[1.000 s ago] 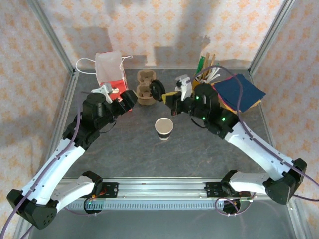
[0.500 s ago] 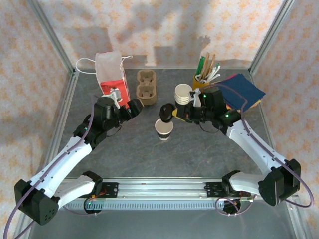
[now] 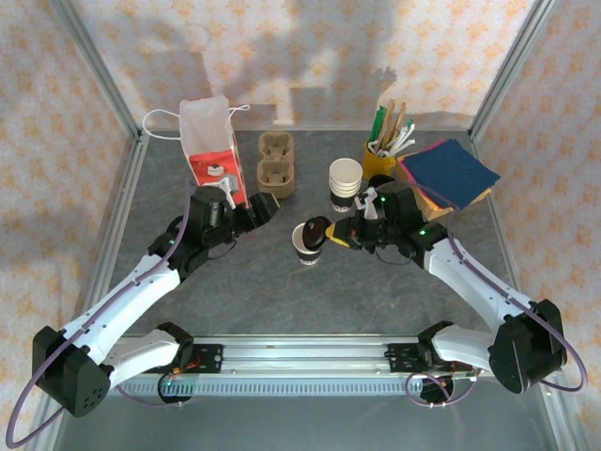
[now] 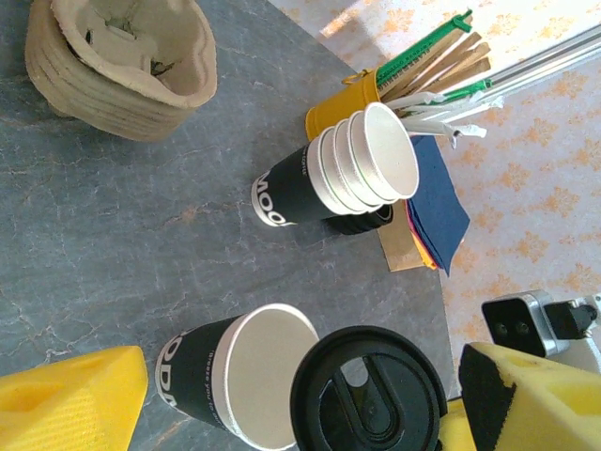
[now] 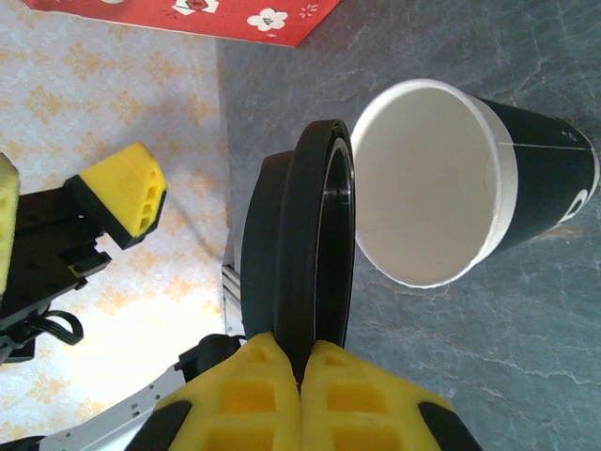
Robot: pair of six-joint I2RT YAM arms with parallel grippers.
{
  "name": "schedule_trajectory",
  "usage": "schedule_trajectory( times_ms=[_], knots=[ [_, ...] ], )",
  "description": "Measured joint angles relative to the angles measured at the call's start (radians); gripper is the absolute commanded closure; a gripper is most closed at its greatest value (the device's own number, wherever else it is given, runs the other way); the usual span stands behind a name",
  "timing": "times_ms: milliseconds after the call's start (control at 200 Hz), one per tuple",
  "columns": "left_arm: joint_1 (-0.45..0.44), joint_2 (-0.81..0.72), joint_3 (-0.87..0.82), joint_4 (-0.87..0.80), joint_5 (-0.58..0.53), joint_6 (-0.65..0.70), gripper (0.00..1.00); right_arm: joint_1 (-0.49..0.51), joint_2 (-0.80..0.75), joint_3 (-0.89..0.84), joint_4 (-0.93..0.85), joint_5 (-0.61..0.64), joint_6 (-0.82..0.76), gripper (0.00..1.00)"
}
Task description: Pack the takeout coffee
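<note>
The takeout coffee cup (image 3: 307, 246) stands upright mid-table, dark-banded with a white rim, its mouth uncovered and its inside looking empty (image 5: 434, 183). My right gripper (image 5: 305, 362) is shut on the edge of a black lid (image 3: 317, 228), holding it on edge right beside the cup's rim (image 4: 368, 399). My left gripper (image 3: 263, 209) hangs open just left of the cup; one yellow finger (image 4: 75, 409) shows beside the cup (image 4: 225, 376), clear of it.
A stack of matching cups (image 3: 345, 181) stands behind the right gripper. Along the back are the brown two-cup carrier (image 3: 275, 164), a red and white carton (image 3: 208, 150), the yellow cup of stirrers (image 3: 380, 155) and the blue napkins (image 3: 449, 174).
My right gripper has brought the black lid from beside the carrier forward and down to the cup's rim. My left gripper has moved forward and right, closer to the cup.
</note>
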Motion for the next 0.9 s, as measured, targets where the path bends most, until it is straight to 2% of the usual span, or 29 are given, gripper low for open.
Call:
schedule_trajectory(
  times_ms=[360,601,901],
  knots=[
    [-0.007,0.005,0.0,0.0,-0.003,0.0,0.13,0.0,0.04,-0.073,0.084,0.011,0.027,0.97],
    [-0.008,0.006,0.0,-0.001,-0.007,0.0,0.13,0.0,0.056,-0.081,0.112,0.011,0.032,0.8],
    [-0.015,0.011,0.0,-0.001,-0.011,0.0,0.13,0.0,0.075,-0.082,0.118,0.026,0.026,0.78]
  ],
)
